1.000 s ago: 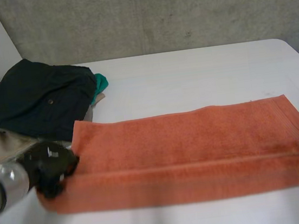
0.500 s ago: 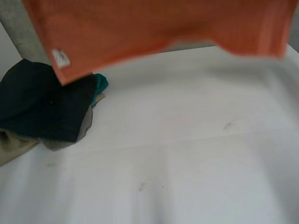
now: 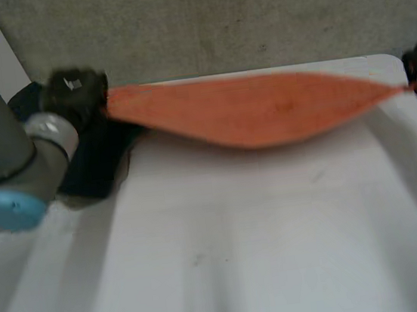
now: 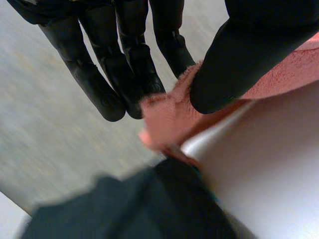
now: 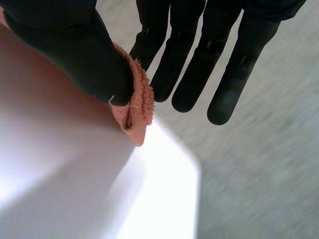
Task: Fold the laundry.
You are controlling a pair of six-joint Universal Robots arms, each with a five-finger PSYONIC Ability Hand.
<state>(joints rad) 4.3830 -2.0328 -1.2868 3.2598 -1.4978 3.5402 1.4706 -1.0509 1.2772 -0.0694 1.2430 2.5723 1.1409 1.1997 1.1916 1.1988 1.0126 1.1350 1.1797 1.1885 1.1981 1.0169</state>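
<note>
The orange towel [image 3: 264, 111] hangs stretched in the air above the far side of the table [image 3: 242, 243]. One end corner is pinched between the thumb and straight fingers of the left hand [image 4: 124, 74], the other likewise in the right hand [image 5: 75, 50]. Its middle sags between the two pinches, so I judge it soft, limp and light, its rough pile unlikely to slip; corners right at the fingertips, pulled taut, look the best hold.

Head camera looks down the table [image 3: 244, 258]; both close wrist cameras share the towel [image 3: 263, 107].
</note>
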